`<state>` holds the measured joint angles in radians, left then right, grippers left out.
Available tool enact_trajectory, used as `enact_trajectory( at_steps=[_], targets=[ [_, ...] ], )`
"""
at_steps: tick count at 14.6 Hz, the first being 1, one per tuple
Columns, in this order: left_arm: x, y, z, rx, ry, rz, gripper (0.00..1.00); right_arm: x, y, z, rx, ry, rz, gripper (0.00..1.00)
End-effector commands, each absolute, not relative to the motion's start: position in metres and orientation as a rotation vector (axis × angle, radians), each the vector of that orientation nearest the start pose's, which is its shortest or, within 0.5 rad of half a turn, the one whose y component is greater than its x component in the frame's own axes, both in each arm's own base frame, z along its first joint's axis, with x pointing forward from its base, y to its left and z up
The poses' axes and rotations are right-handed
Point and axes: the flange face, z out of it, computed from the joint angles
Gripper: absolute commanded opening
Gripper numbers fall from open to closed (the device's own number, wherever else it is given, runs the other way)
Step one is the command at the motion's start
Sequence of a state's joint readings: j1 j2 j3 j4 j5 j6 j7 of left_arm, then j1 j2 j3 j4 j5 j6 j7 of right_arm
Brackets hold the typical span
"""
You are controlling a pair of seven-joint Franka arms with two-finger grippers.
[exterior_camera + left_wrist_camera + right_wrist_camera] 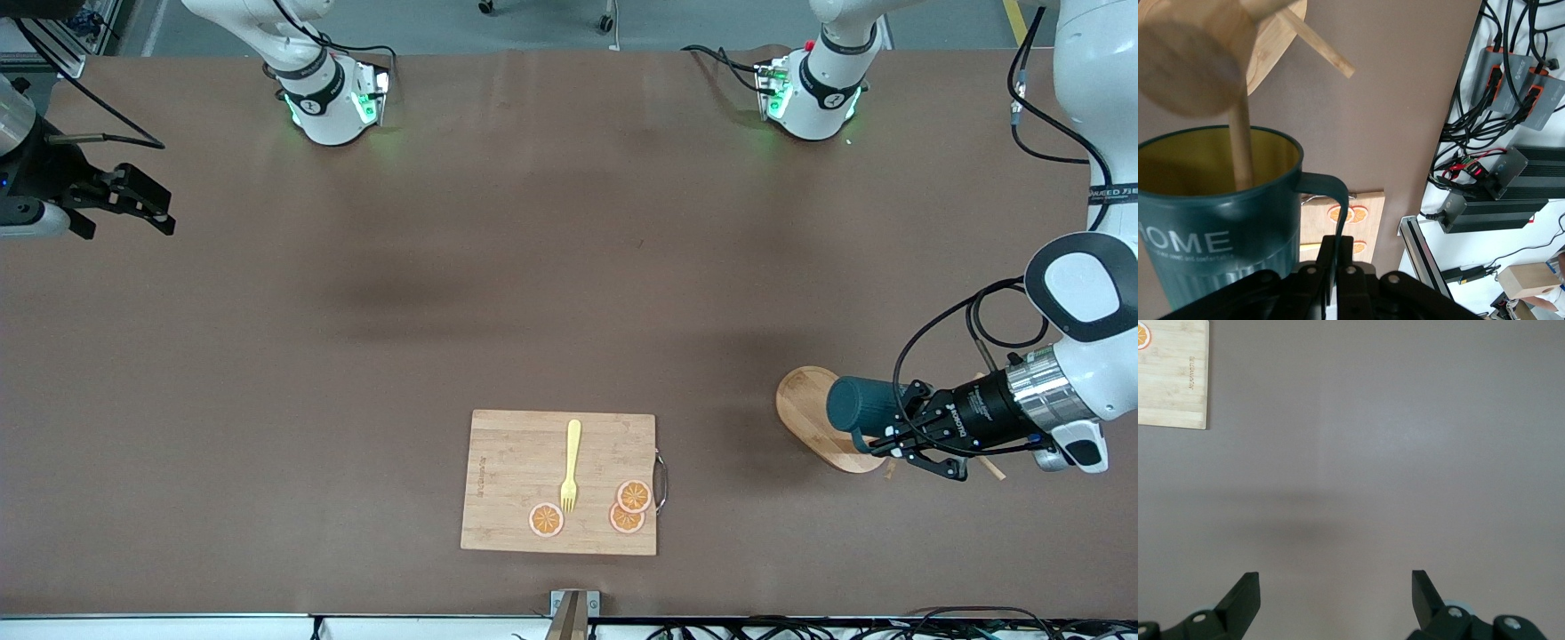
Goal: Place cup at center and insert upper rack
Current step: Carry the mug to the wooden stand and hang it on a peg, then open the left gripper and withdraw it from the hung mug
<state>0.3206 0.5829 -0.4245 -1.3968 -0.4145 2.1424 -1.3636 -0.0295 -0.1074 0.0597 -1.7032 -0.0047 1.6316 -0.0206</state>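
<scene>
The right claw [133, 200] hangs in the air over the right arm's end of the counter [533, 293]. This arm waits. In the right wrist view, the right claw [1336, 600] has its two dark fingers [1241, 597] spread wide apart with nothing between them, and only bare brown counter [1371, 453] shows under them, with a corner of the cutting board [1171, 380] in sight.

Next comes the cutting board [560, 482], lying flat on the part of the counter near the front camera. A yellow fork [571, 467] lies on it. Three orange slices [626, 508] lie on it too, close to the fork's prongs. A small metal handle [661, 480] sticks out from the board's edge that faces the left arm's end.

Then, toward the left arm's end of the counter, stands the upper rack [805, 413] on its oval wooden base. The cup [862, 404] is up at the rack, tipped on its side over that base. The left claw [893, 442] is squeezed shut on the cup by its handle.

In the left wrist view, the cup [1218, 227] shows its yellow inside and the white word "HOME". One thin peg of the upper rack [1185, 63] reaches down into the cup's mouth. The left claw [1335, 270] grips the cup's thin handle between its fingers.
</scene>
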Motion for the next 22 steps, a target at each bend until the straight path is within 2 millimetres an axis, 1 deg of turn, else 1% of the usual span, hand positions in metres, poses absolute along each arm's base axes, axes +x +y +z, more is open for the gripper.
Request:
enact_trajectory(
  at_steps=[1, 3, 4, 5, 6, 7, 10, 11, 13, 14, 15, 17, 19, 20, 21, 22],
  targets=[
    [0.731, -0.017, 0.418, 1.824, 1.759, -0.314, 0.04, 0.519, 0.015, 0.631, -3.169, -0.081, -0.065, 1.00],
    [0.732, -0.009, 0.412, 1.830, 1.751, -0.308, 0.07, 0.519, 0.014, 0.631, -3.169, -0.078, -0.068, 1.00],
    [0.732, -0.008, 0.412, 1.832, 1.751, -0.307, 0.13, 0.519, 0.014, 0.631, -3.169, -0.078, -0.068, 1.00],
    [0.732, -0.008, 0.412, 1.835, 1.750, -0.303, 0.39, 0.519, 0.013, 0.631, -3.169, -0.074, -0.068, 1.00],
    [0.732, -0.007, 0.416, 1.836, 1.750, -0.286, 0.82, 0.519, 0.013, 0.632, -3.169, -0.074, -0.070, 1.00],
    [0.732, -0.010, 0.426, 1.818, 1.758, -0.268, 1.00, 0.519, 0.013, 0.632, -3.169, -0.074, -0.068, 1.00],
    [0.727, -0.001, 0.455, 1.817, 1.746, -0.210, 1.00, 0.520, 0.013, 0.631, -3.169, -0.074, -0.065, 1.00],
    [0.724, 0.003, 0.468, 1.825, 1.743, -0.179, 1.00, 0.520, 0.013, 0.631, -3.169, -0.071, -0.068, 1.00],
    [0.713, -0.005, 0.504, 1.903, 1.714, -0.092, 1.00, 0.519, 0.013, 0.631, -3.169, -0.071, -0.068, 1.00],
    [0.704, -0.013, 0.523, 1.980, 1.694, -0.051, 1.00, 0.519, 0.013, 0.631, -3.169, -0.071, -0.068, 1.00],
    [0.694, -0.018, 0.538, 2.045, 1.678, -0.037, 1.00, 0.519, 0.013, 0.631, -3.169, -0.071, -0.068, 1.00],
    [0.672, -0.026, 0.561, 2.156, 1.633, -0.046, 1.00, 0.519, 0.013, 0.631, -3.169, -0.074, -0.068, 1.00],
    [0.650, -0.036, 0.587, 2.291, 1.549, 0.025, 1.00, 0.520, 0.013, 0.633, -3.168, -0.074, -0.080, 1.00],
    [0.639, -0.041, 0.595, 2.343, 1.511, 0.037, 1.00, 0.520, 0.013, 0.632, -3.167, -0.074, -0.080, 1.00],
    [0.626, -0.045, 0.607, 2.412, 1.454, 0.074, 1.00, 0.520, 0.014, 0.633, -3.165, -0.073, -0.080, 1.00],
    [0.616, -0.049, 0.614, 2.478, 1.380, 0.094, 1.00, 0.520, 0.014, 0.632, -3.162, -0.071, -0.073, 1.00]
  ],
)
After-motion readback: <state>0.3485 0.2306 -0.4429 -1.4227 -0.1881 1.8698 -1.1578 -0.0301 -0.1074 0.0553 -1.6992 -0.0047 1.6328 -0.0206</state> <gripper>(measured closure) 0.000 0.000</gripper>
